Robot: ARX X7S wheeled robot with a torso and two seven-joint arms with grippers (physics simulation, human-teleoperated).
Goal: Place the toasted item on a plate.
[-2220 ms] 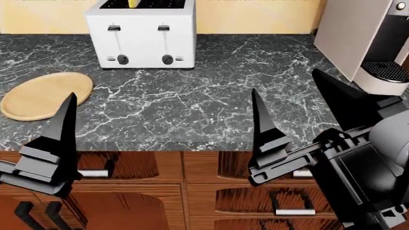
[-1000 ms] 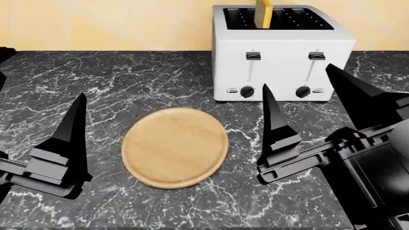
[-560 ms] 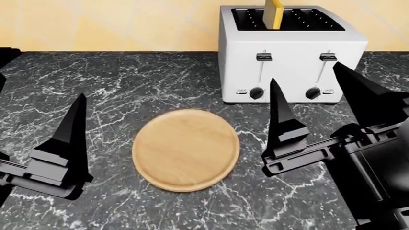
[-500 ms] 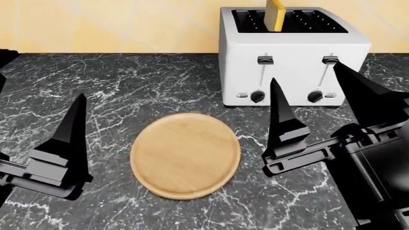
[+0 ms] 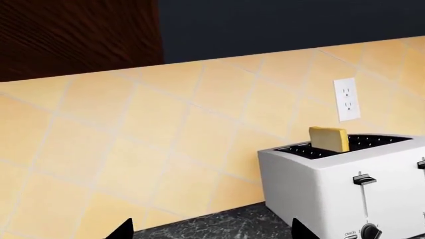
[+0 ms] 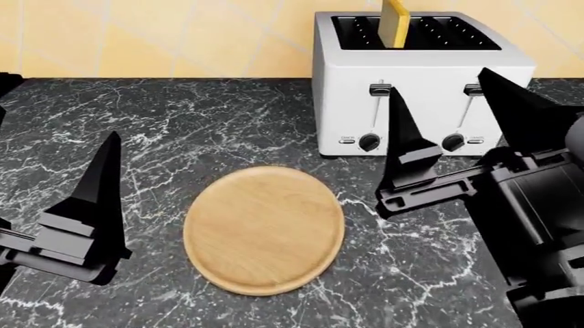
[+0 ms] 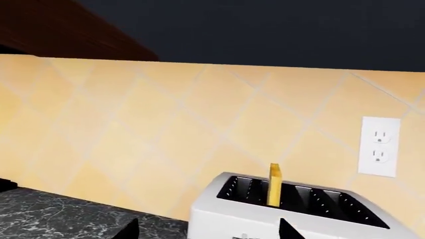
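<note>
Here, from the largest thing to the smallest:

- One marble countertop fills most of the head view; only a plate lies on its lower part.
- Two grippers: the right gripper, at the right of the frame, has its jaws wide apart and holds nothing. Of the left gripper, at the lower left, only one finger is seen in the head view, but the left wrist view shows its jaws wide apart; nothing is in it.
- One white toaster stands at the upper right, against the tiled wall.
- One plate lies flat at the lower centre, bare and apart from both grippers.
- One toasted item stands upright in a toaster slot at the top of the frame, only its upper part showing.
- I judge the slice to be light, stiff and rather brittle; take it by the two flat faces of the showing top, gently, and lift straight up.
</note>
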